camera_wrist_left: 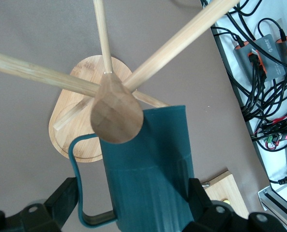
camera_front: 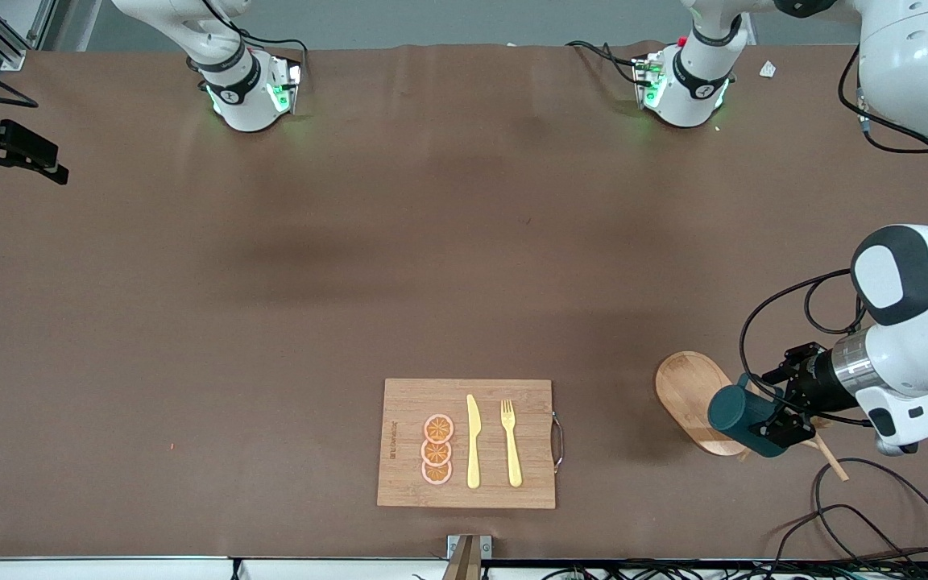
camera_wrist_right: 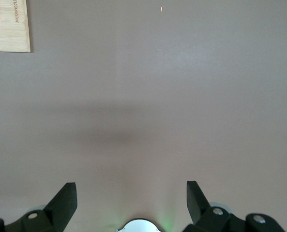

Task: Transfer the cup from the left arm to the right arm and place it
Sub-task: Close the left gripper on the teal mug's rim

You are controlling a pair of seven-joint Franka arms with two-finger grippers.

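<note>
From the front view I see the left gripper [camera_front: 778, 419] at the left arm's end of the surface [camera_front: 271, 322], open around the cup [camera_front: 742, 419], which is lying sideways at the stand [camera_front: 693, 399], a rounded wooden base with thin rods. The cup's closed end points toward the right arm's end of the surface, and the gripper sits at the cup's other end. Toward the middle, near the front camera, lies the board [camera_front: 468, 443] with three orange slices [camera_front: 437, 449], a yellow knife [camera_front: 473, 443] and a yellow fork [camera_front: 511, 443] on it, knife between slices and fork. The right gripper [camera_front: 17, 153] hangs over the right arm's edge of the surface, well apart from the cup; I can't judge its fingers from here. In the left wrist view I look along the cup [camera_wrist_left: 150, 169]: its teal body fills the space between my two black fingers [camera_wrist_left: 61, 198], one on each side, and the loop handle curves out beside one of them. Just over the cup's end sits the stand's rounded wooden knob [camera_wrist_left: 116, 113] with three rods spreading from it, and the stand's base [camera_wrist_left: 80, 111] lies on the surface under that; I can't tell whether the cup touches the knob. A corner of the board [camera_wrist_left: 225, 188] shows beside the cup. In the right wrist view the right gripper [camera_wrist_right: 131, 198] has its fingers [camera_wrist_right: 66, 198] spread wide with nothing between them, only bare surface [camera_wrist_right: 158, 96] below, and a corner of the board [camera_wrist_right: 7, 26] with a slice at the frame's edge.
</note>
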